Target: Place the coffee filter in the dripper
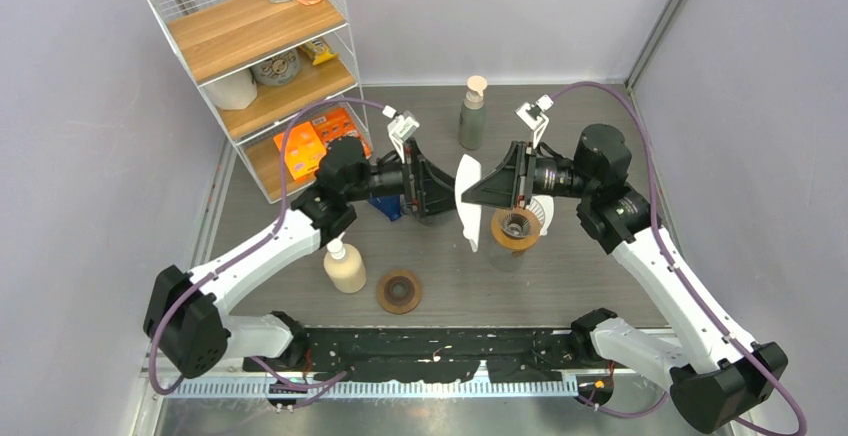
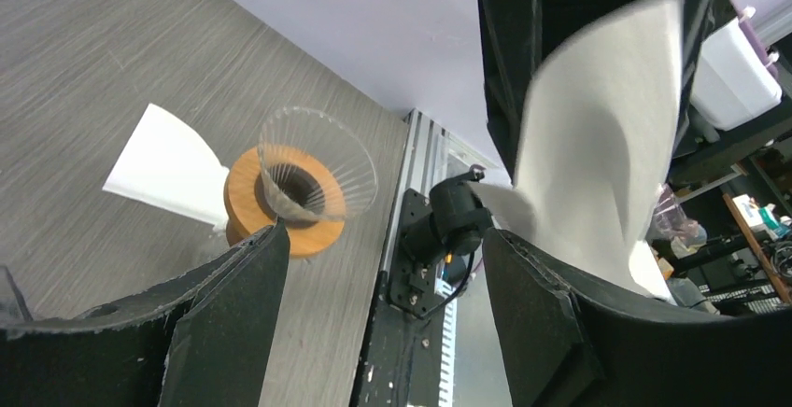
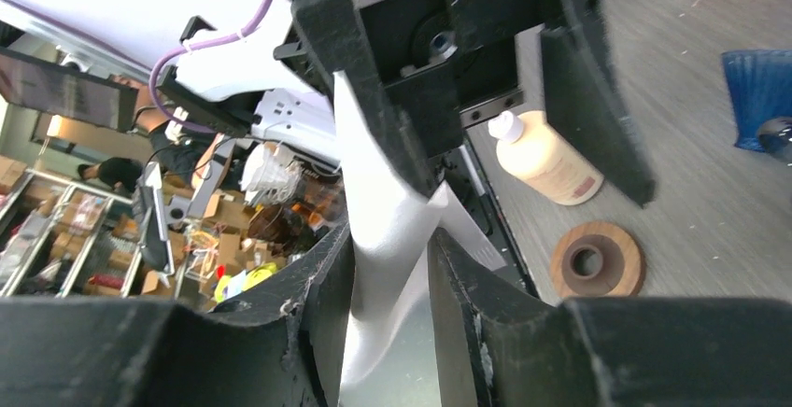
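The white paper coffee filter [image 1: 466, 196] hangs upright above the table between my two grippers. My right gripper [image 1: 480, 194] holds it; in the right wrist view the filter [image 3: 383, 239] is pinched between my right gripper's jaws [image 3: 390, 248]. My left gripper [image 1: 447, 194] faces it, open; in the left wrist view my left gripper [image 2: 383, 248] stands wide open and the filter [image 2: 598, 146] is beyond the tip of its right finger. The glass dripper with a wooden collar [image 1: 516, 226] stands on the table just right of and below the filter, and shows in the left wrist view [image 2: 313, 169].
A second white paper [image 2: 168, 164] lies behind the dripper. A dark wooden ring [image 1: 400, 291] and a cream pump bottle [image 1: 345, 266] stand in front of the left arm. A grey bottle [image 1: 472, 114] stands at the back, a wire shelf [image 1: 270, 66] at back left.
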